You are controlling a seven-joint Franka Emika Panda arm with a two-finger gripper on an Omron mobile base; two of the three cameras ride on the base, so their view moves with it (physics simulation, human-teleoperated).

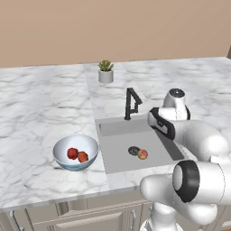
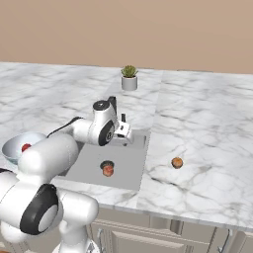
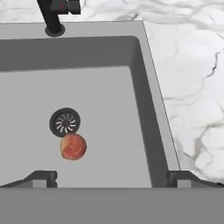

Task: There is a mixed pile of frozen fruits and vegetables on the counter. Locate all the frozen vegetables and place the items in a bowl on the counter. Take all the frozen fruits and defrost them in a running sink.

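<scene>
The pale blue-white bowl stands on the marble counter left of the sink. It holds both frozen vegetables, a dark red lump and an orange-red lump. One orange-peach frozen fruit lies on the sink floor, touching the round drain. The other fruit sits on the counter right of the sink. My gripper hangs open over the right part of the basin, above the fruit, with nothing between its fingertips. I see no water at the black faucet.
A small white pot with a green plant stands on the counter behind the faucet. The sink's right wall lies close beside my hand. Marble worktop stretches to the right of the sink.
</scene>
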